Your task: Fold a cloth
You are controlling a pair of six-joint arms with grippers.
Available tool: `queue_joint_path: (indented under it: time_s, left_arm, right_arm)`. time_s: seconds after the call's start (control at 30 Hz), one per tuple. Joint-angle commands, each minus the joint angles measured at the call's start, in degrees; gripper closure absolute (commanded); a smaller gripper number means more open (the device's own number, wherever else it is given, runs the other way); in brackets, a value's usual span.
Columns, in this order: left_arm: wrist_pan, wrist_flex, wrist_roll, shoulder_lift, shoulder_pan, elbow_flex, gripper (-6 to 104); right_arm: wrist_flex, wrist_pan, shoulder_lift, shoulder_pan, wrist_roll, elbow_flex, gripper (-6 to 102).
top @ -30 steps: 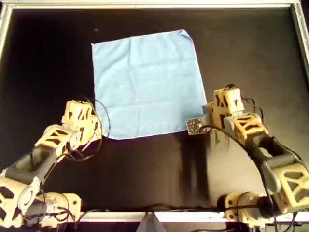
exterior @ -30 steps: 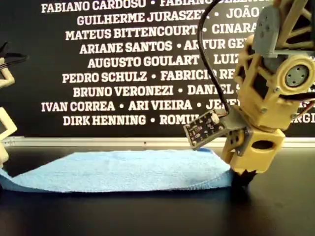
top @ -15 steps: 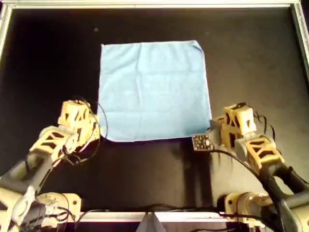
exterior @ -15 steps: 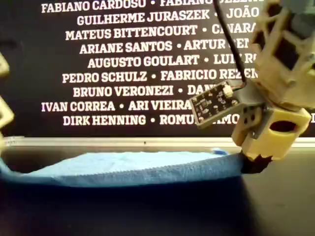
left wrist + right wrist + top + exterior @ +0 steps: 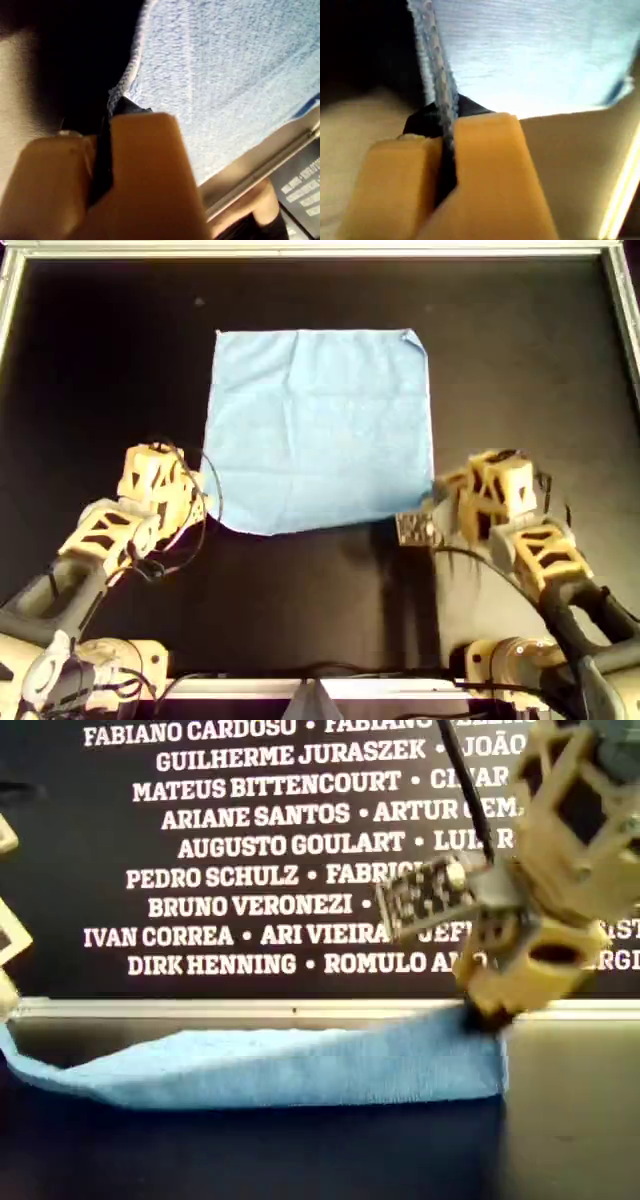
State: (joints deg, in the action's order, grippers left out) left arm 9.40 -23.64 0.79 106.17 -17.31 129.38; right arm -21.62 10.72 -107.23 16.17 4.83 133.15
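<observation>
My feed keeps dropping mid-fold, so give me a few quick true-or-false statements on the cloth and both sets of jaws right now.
1. The left gripper has its jaws shut on a corner of the cloth. True.
2. The right gripper hangs open, clear of the cloth. False: its jaws are shut on the cloth's edge.
3. In the exterior view, the cloth's near edge is lifted higher at that view's right than at the middle. True.
4. The cloth is already folded in half. False: the overhead view shows it spread as one square.
5. The cloth is red. False: it is light blue.

Dim black scene, wrist views blurred, shadows soft
</observation>
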Motion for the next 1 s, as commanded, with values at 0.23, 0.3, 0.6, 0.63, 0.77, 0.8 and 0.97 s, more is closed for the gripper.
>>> queue_joint_path:
  time_s: [0.23,0.3,0.6,0.63,0.77,0.8,0.97]
  left_arm:
    - [-0.4,1.1,-0.4,-17.2,-0.5,-25.8,98]
    - [-0.5,1.1,-0.4,-19.8,-0.4,-29.8,98]
    - [-0.5,1.1,-0.4,-28.4,4.1,-44.1,98]
    - [-0.5,1.1,-0.4,-29.5,4.5,-45.4,98]
    - [-0.5,1.1,-0.4,-34.1,4.7,-50.3,98]
    - [-0.5,1.1,-0.4,-35.4,4.7,-51.5,98]
    - [-0.5,1.1,-0.4,-41.5,4.7,-58.8,98]
  right_arm:
    - [4.7,0.5,21.0,-0.3,-0.35,-27.2,94]
    - [4.7,0.5,25.6,-0.5,-0.35,-32.5,94]
    - [4.7,0.4,40.3,-0.5,-0.44,-50.7,94]
    - [4.7,0.4,41.2,-0.5,-0.44,-52.3,94]
    - [4.7,0.4,44.4,-1.0,-0.44,-57.7,94]
    - [4.7,0.4,44.9,-1.5,-0.44,-59.4,94]
    - [4.7,0.4,49.3,-4.6,-0.44,-65.8,94]
